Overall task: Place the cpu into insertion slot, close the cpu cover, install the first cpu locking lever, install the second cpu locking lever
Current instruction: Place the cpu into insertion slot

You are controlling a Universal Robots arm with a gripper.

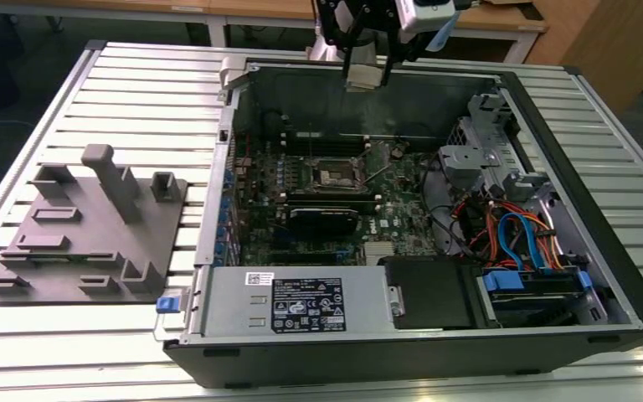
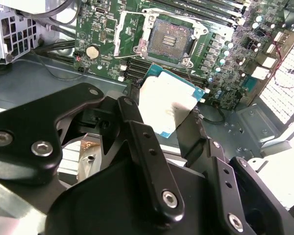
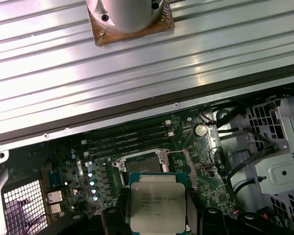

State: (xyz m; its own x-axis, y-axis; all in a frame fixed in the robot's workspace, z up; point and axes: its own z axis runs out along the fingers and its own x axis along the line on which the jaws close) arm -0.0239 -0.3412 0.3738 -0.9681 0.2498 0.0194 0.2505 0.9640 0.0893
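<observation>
The cpu (image 3: 157, 208) was gripped between the jaws, high over the far wall of the case (image 1: 411, 362), with the bare slot (image 3: 144, 166) lying below and nearer.

Even overhead light falls on the slatted surface (image 1: 110, 92) in the exterior view, pale and bright toward its edges, while the inside of the computer case (image 1: 299, 92) sits in shade. In the first wrist view the slats carry broad glare bands (nearly white). In the second wrist view glare washes out the cpu (image 2: 167, 103) top.
</observation>
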